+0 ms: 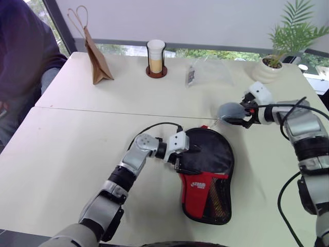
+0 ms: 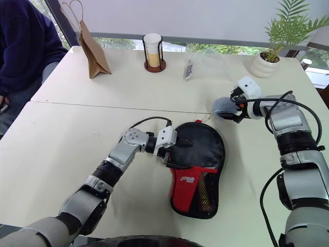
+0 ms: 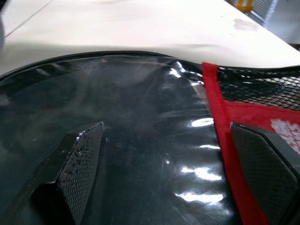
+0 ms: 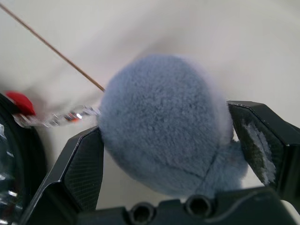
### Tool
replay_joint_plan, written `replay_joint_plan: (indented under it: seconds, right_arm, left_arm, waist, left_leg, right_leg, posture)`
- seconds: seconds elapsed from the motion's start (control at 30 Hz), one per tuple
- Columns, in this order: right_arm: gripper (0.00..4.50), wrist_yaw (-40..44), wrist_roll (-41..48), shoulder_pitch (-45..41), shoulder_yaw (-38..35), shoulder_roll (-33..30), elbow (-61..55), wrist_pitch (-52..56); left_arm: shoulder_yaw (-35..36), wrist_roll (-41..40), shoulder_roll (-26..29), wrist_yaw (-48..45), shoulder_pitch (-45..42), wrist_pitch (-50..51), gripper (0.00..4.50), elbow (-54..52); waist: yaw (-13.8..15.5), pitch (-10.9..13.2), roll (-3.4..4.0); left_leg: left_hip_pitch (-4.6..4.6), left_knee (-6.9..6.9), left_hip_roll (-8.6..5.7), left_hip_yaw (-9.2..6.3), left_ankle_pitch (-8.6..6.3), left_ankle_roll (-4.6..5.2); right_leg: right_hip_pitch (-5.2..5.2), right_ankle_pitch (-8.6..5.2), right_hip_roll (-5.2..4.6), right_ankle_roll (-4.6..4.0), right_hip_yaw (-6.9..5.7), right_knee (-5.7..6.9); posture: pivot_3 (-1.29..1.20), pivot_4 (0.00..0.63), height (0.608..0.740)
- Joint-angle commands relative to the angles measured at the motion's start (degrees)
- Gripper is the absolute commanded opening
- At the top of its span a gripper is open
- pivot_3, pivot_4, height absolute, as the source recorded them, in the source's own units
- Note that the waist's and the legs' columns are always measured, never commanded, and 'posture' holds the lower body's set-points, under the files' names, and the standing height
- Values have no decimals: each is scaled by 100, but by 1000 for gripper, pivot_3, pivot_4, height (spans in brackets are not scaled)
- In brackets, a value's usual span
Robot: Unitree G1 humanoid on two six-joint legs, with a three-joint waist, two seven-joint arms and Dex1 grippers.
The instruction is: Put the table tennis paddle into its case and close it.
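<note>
Meanwhile: case flat on desk, right claw at the fluffy ball

Flat on the pale desk (image 1: 77, 134) lies the black-and-red case (image 1: 208, 177). Over its glossy black side the left claw (image 1: 181, 160) stands spread wide, grasping nothing. Beyond the case, the right claw (image 4: 187, 154) stands wide around a grey fluffy ball (image 4: 161, 122), chained to the case's red tab (image 4: 18, 103).

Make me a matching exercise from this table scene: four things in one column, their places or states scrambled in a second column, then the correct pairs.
Things
1. case
2. grey fluffy ball
3. brown paper bag
4. potted plant

Places or states
A. far corner on the robot's right
B. between the open fingers of the right gripper
C. standing at the far left of the table
D. lying flat under the left gripper

Pairs: 1-D, 2-B, 3-C, 4-A
</note>
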Motion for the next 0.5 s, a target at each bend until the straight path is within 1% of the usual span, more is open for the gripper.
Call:
replay_joint_plan:
  seconds: [0.03, 0.17, 0.2, 0.27, 0.3, 0.33, 0.37, 0.4, 0.43, 0.5]
  right_arm:
    - [4500, 131, -283, -327, 0, 40, 414, -419]
    - [4500, 205, -491, -497, -9, 118, 749, -652]
    - [4245, 218, -547, -517, -1, 122, 791, -711]
    - [3591, 206, -640, -541, -5, 138, 858, -825]
    - [3056, 216, -652, -545, -31, 151, 875, -848]
    - [2630, 226, -659, -547, -57, 164, 889, -861]
    - [2002, 241, -666, -526, -76, 159, 857, -867]
    - [1564, 251, -677, -501, -89, 151, 818, -871]
    - [997, 264, -678, -457, -102, 134, 740, -849]
    - [164, 293, -672, -351, -124, 94, 548, -767]
  left_arm:
    - [-202, 152, -71, 226, 66, -46, 4464, 246]
    - [-256, 167, -85, 321, 38, -64, 4464, 375]
    - [-272, 171, -84, 324, 34, -77, 4493, 397]
    - [-310, 178, -72, 303, 28, -60, 4500, 421]
    - [-328, 181, -64, 287, 30, -50, 4500, 423]
    - [-340, 181, -59, 278, 32, -43, 4500, 424]
    - [-358, 180, -43, 244, 34, -4, 4500, 416]
    - [-377, 182, -24, 211, 37, 34, 4500, 408]
    - [-402, 185, 5, 161, 45, 67, 4500, 393]
    - [-444, 181, 60, 68, 65, 142, 4500, 359]
  waist:
    - [0, -1, 1]
    - [7, -3, 4]
    - [7, -3, 4]
    - [7, -3, 5]
    - [7, -3, 5]
    - [6, -3, 5]
    - [6, -3, 5]
    - [6, -3, 5]
    - [6, -3, 5]
    - [5, -3, 5]
  left_leg:
    - [1, 0, 0, 0, 0, 0]
    - [4, 0, -1, -1, 0, -1]
    - [5, 0, -1, -2, 0, -1]
    - [7, 0, -2, -2, 0, -1]
    - [9, 0, -3, -3, 0, -1]
    - [9, 0, -3, -4, 0, -1]
    - [10, 0, -4, -4, 0, -1]
    - [10, 0, -4, -4, 0, -1]
    - [10, 0, -4, -5, 0, -1]
    - [10, 0, -4, -6, 0, -1]
  right_leg:
    - [1, 0, 0, 0, 0, 0]
    - [7, 0, -2, 0, -2, -1]
    - [8, 0, -3, 0, -2, -1]
    - [13, 0, -4, 0, -3, -3]
    - [16, 0, -5, 0, -3, -4]
    - [16, 0, -5, 0, -3, -4]
    - [16, 0, -6, 0, -3, -4]
    - [17, 0, -6, 0, -4, -4]
    - [17, 0, -6, 0, -3, -4]
    - [17, 0, -7, 0, -4, -4]
  posture:
    - [0, 150, 740]
    - [0, 150, 740]
    - [0, 150, 740]
    - [0, 150, 740]
    - [0, 150, 740]
    - [0, 150, 740]
    - [0, 150, 740]
    - [0, 150, 740]
    - [0, 150, 740]
    - [0, 150, 740]
